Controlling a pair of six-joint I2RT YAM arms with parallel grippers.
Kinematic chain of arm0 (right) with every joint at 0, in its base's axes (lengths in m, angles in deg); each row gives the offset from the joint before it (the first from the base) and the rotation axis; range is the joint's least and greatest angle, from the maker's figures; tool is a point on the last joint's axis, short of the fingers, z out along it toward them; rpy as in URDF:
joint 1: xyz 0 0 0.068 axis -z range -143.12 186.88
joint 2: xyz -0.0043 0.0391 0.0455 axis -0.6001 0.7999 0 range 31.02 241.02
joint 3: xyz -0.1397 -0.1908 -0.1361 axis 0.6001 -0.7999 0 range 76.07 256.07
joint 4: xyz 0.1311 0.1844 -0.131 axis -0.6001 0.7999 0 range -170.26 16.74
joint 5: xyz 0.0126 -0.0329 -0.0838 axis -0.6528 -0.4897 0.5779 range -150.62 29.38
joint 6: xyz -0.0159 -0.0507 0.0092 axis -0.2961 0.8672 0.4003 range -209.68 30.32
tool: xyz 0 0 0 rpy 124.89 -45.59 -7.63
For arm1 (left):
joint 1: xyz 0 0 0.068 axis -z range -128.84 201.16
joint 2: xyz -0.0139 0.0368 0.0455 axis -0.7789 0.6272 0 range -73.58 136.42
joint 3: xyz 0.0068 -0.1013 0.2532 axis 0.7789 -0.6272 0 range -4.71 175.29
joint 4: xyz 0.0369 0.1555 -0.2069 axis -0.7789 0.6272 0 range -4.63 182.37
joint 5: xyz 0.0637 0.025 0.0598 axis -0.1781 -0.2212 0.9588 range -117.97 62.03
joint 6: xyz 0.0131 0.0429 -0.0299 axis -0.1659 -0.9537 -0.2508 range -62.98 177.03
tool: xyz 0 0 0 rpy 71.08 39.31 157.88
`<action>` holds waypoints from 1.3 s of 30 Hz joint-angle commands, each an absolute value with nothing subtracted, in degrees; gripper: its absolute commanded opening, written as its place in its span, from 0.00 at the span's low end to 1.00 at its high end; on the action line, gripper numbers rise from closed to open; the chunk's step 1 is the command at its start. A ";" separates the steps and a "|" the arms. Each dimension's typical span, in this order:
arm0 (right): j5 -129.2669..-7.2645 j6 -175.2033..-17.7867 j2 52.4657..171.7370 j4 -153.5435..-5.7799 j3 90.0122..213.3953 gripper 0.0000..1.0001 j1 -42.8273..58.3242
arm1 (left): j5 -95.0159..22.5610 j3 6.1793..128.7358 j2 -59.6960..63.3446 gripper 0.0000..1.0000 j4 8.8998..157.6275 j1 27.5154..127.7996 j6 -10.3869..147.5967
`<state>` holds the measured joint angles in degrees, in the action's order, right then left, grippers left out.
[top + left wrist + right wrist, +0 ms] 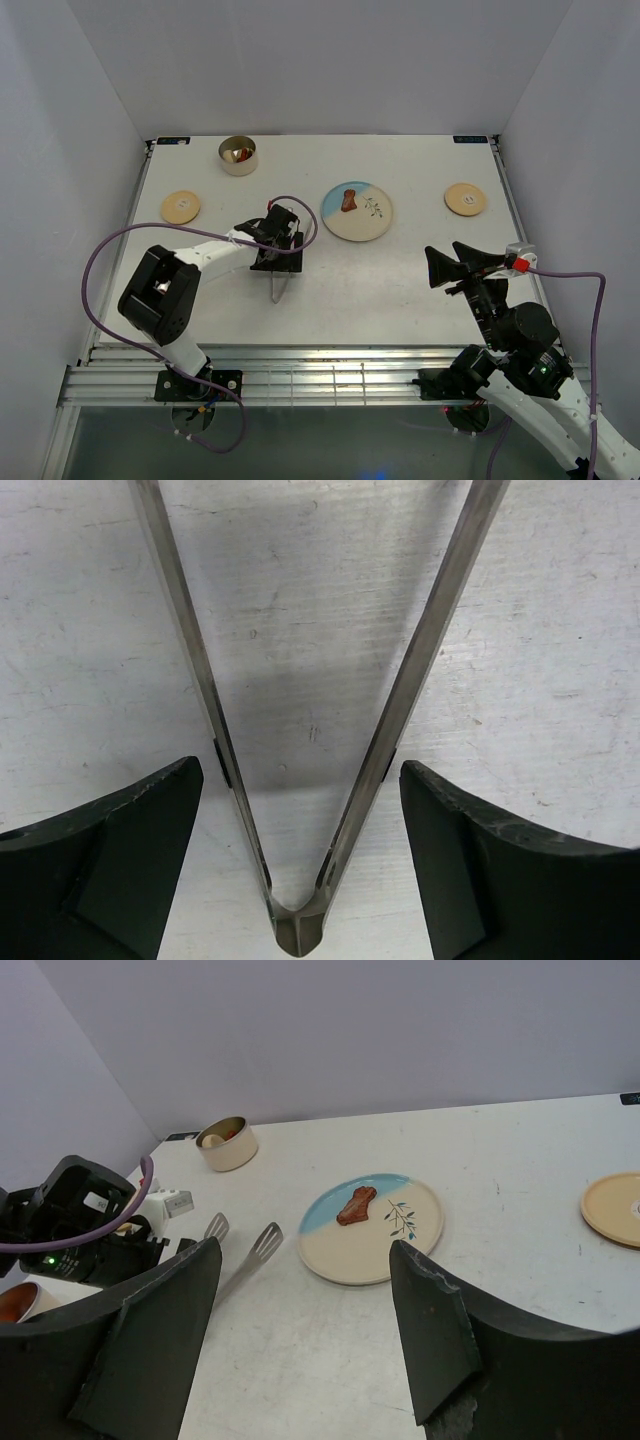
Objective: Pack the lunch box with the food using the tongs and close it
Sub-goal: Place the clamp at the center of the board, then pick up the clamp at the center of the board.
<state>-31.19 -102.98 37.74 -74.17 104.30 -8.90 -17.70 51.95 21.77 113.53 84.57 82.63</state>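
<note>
One tin (237, 155) shows from above, far-left of the plate (372, 228), close to the bench's (400, 290) far edge, with food (241, 155) inside. Two lids lie flat: one (181, 207) left of the plate by the left edge, the other (465, 198) right of it by the right edge. One brown piece (347, 199) sits on the plate. One pair of tongs (280, 287) lies near-left of the plate, partly under the left fingers (275, 250). The right fingers (440, 268) hang near-right of the plate, apart and empty. Bare white bench runs from the plate to the near edge. Pale walls close three sides.

From the left wrist, the tongs (200, 680) lie flat, their two arms spreading from the joined end. The left fingers (120, 860) stand apart, one outside each arm near that joint, just beside the metal with a thin gap. The bench (80, 630) is scuffed white.

From the right wrist, the right fingers (150, 1350) are spread wide with nothing between them. Beyond them lies the plate (400, 1255) with the brown piece (356, 1205). The tongs' (245, 1260) two flat tips lie left of the plate, the nearer one close beside it. The tin (228, 1145) is far-left and one lid (612, 1207) right. At the left frame edge a round rim (15, 1300) with something orange-red inside peeks past the left arm (80, 1225). I cannot tell what it is.
</note>
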 commanded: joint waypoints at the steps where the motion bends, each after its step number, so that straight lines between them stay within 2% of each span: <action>1: -30.65 -103.30 37.00 -75.77 104.11 0.74 -9.09 | -19.70 51.27 19.49 0.90 110.94 83.86 83.04; 22: -30.92 -103.30 36.65 -75.69 104.02 0.74 -9.09 | -18.83 51.54 24.42 0.84 110.77 82.71 82.43; 26: -30.83 -103.30 36.65 -75.69 104.02 0.74 -9.09 | -18.91 51.28 24.51 0.76 110.68 82.71 82.25; 33: -30.83 -103.30 36.73 -75.69 104.11 0.74 -9.09 | -18.83 56.26 20.20 0.55 116.29 83.06 81.11; 39: -30.65 -103.30 36.56 -75.69 104.11 0.74 -9.09 | -17.77 69.54 17.30 0.53 127.37 83.76 79.09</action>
<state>-31.22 -103.00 37.37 -74.17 104.30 -8.90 -18.16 62.53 22.47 123.10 83.30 80.55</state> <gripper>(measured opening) 0.742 0.538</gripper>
